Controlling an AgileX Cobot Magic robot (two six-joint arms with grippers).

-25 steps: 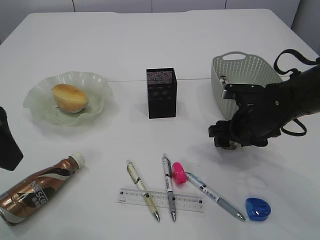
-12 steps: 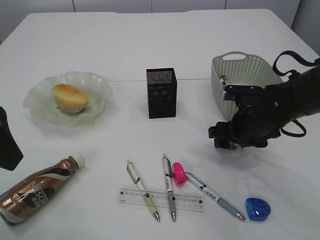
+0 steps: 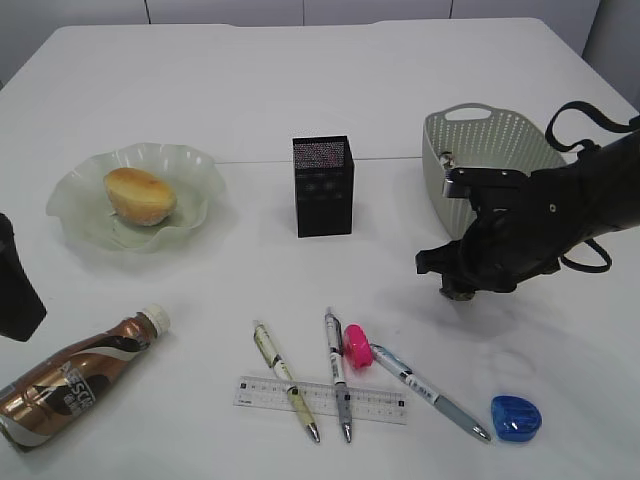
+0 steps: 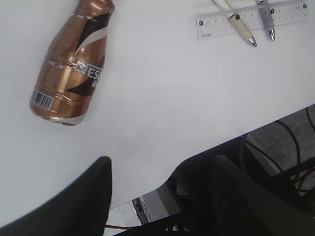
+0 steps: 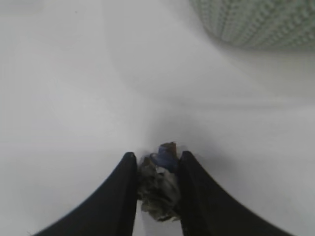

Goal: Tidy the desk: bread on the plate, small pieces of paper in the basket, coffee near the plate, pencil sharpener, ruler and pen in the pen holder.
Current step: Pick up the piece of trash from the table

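Observation:
My right gripper is shut on a small crumpled piece of paper, low over the desk just in front of the grey-green basket. The bread lies on the green plate. The coffee lies on its side at the front left, and my left gripper hangs open near it, holding nothing. The black pen holder stands mid-desk. At the front, three pens lie with a clear ruler, a pink sharpener and a blue sharpener.
The desk's front edge runs close under my left gripper, with cables and frame below it. My left arm shows at the left border of the exterior view. Bare white tabletop lies between the plate, the pen holder and the pens.
My right gripper's fingers have closed onto the crumpled paper. The arm itself has barely shifted. The left arm and all other objects are as before.

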